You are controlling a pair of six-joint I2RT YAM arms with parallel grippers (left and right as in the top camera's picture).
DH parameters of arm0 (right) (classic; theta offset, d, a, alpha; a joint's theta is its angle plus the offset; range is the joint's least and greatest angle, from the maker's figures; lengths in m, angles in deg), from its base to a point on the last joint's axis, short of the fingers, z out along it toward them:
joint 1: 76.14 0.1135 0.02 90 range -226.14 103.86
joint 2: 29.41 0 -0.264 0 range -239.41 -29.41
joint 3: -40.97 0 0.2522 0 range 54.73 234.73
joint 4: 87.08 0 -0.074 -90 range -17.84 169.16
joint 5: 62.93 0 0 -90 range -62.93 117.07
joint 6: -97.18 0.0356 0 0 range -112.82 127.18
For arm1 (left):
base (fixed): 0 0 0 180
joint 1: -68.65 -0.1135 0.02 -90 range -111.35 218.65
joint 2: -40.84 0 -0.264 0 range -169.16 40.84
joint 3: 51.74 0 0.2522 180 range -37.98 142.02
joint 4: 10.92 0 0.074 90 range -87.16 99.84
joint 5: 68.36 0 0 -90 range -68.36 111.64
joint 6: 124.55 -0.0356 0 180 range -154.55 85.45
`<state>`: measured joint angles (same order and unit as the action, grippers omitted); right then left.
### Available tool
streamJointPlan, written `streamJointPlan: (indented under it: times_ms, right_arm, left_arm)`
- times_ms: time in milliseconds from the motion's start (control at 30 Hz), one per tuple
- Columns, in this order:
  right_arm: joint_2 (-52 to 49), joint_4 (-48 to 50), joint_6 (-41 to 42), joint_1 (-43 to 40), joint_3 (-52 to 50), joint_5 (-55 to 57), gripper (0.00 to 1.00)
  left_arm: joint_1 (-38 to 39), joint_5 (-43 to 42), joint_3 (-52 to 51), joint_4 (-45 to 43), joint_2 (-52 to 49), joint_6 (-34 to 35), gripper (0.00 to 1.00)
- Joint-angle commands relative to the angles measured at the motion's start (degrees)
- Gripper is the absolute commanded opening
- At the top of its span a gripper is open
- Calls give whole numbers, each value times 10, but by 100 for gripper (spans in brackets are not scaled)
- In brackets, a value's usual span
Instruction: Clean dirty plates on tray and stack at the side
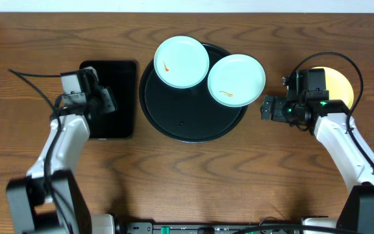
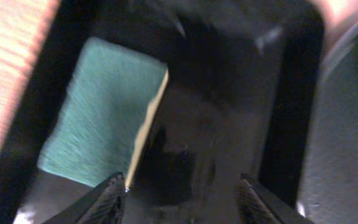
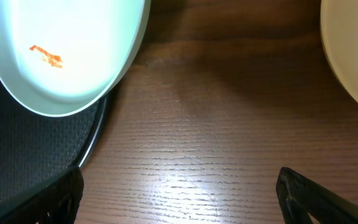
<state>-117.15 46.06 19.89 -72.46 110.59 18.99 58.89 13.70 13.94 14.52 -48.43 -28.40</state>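
Two pale turquoise plates lie on the round black tray (image 1: 187,117), each overhanging its rim: one at the back left (image 1: 182,62), one at the right (image 1: 236,79), both with an orange smear. A pale yellow plate (image 1: 340,83) rests on the table at the right, partly under my right arm. My right gripper (image 1: 265,107) hovers open over bare wood between the right turquoise plate (image 3: 55,56) and the yellow plate (image 3: 353,62). My left gripper (image 2: 183,196) stands open, with nothing between its fingers, over a green sponge (image 2: 98,118) with a yellow underside.
The sponge lies in a smaller rectangular black tray (image 1: 119,71) left of the round one; the left fingertip (image 2: 114,198) is at the sponge's near corner. The round tray's rim (image 3: 95,134) curves just left of the right gripper (image 3: 179,199).
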Motion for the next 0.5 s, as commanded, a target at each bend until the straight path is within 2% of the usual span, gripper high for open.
streamJointPlan:
  times_ms: [0, 33, 67, 133, 167, 233, 300, 467]
  right_arm:
    - [-1, 2, -5, 3, 1, 1, 97]
    - [-1, 2, -5, 3, 1, 1, 97]
    - [-1, 2, -5, 3, 1, 1, 97]
    - [-1, 2, -5, 3, 1, 1, 97]
    - [-1, 2, -5, 3, 1, 1, 97]
    - [-1, 2, -5, 3, 1, 1, 97]
    - [-1, 2, -5, 3, 1, 1, 97]
    - [-1, 2, -5, 3, 1, 1, 97]
  left_arm:
    - [-2, 42, 26, -2, 36, -1, 60]
    - [-2, 52, 25, 0, 35, -1, 58]
    - [-2, 62, 25, 3, 33, -3, 48]
    - [-2, 66, 25, 7, 25, -15, 13]
    - [-2, 66, 25, 6, 19, -14, 8]
    - [-2, 68, 25, -2, 4, -16, 8]
    - [-2, 82, 25, -11, -13, -16, 13]
    - [-2, 104, 25, -29, -51, -38, 13]
